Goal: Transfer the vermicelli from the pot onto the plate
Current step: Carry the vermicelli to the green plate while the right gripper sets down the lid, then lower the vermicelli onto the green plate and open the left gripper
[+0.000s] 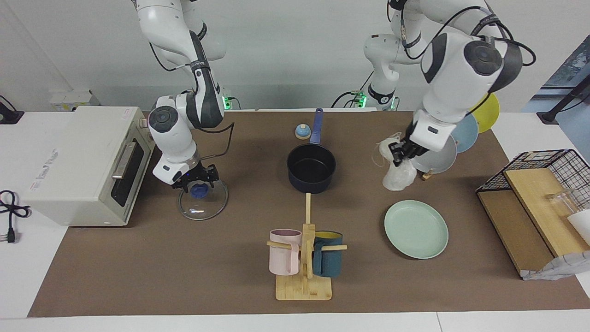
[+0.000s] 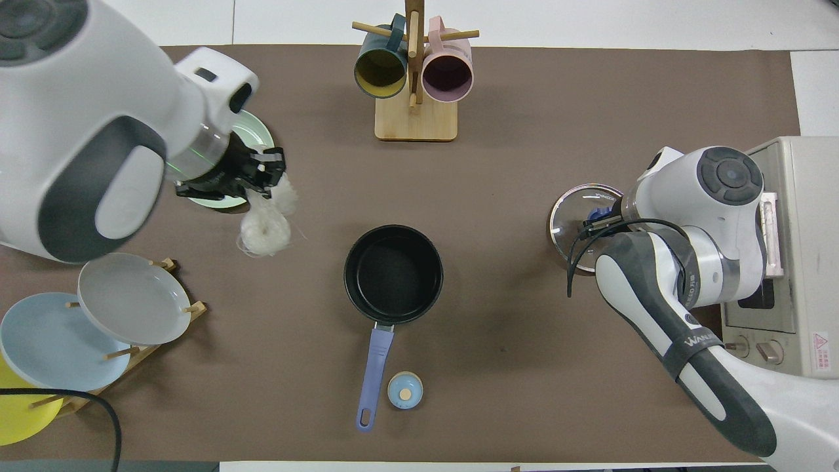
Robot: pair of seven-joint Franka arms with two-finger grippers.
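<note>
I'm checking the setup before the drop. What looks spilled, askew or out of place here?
Nothing is spilled or damaged. The pot is empty because the left hand holds the vermicelli in the air, not yet over the plate. The right hand is at the glass lid.

Much of the scene sits under the arms or runs off the frame edges.

From overhead, the left arm's bulk covers most of the plate (image 2: 259, 134), leaving only a sliver of its rim showing, and the yellow plate (image 2: 16, 410) in the rack is cut by the frame's edge. From the facing side, the left gripper (image 1: 400, 154) hides the top of the vermicelli (image 1: 398, 177) and the grey plate (image 1: 438, 159) sits half under the wrist. The right gripper (image 1: 197, 183) covers the glass lid's knob (image 1: 199, 191), but its jaws are open. Both arms' bases are cropped away in the overhead view.
</note>
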